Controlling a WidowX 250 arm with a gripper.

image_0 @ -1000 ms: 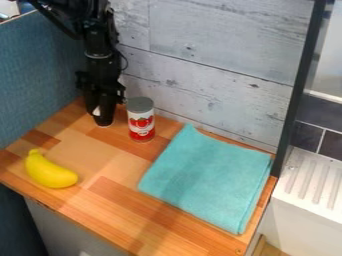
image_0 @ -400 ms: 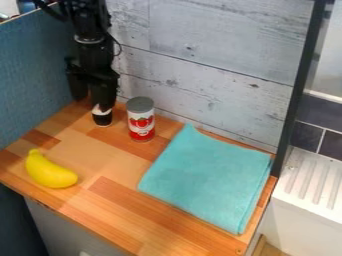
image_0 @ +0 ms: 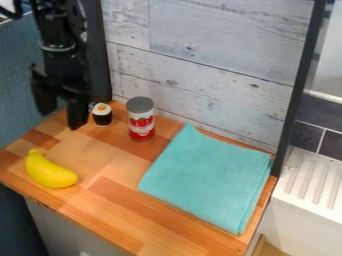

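Observation:
The black gripper [image_0: 61, 117] hangs at the upper left of the camera view, its two fingers spread apart with nothing between them. Just right of its right-hand finger stands a small sushi roll [image_0: 101, 116], black around the side with a white top and an orange spot. A red and white can [image_0: 141, 120] with a grey lid is upright to the right of the roll. The yellow banana [image_0: 50, 170] lies at the left front, below the gripper. A folded turquoise cloth [image_0: 208, 177] lies flat on the right part of the counter.
The wooden counter [image_0: 110, 185] is bounded by a blue partition [image_0: 15, 85] at the left and a pale plank wall [image_0: 214, 65] behind. A dark upright post [image_0: 300, 90] stands at the right, beside a white ridged drainer [image_0: 314, 185].
The gripper has moved left and up from the sushi roll, and its fingers have come apart. The roll, which it was covering, now shows fully. Can, banana and cloth stay put.

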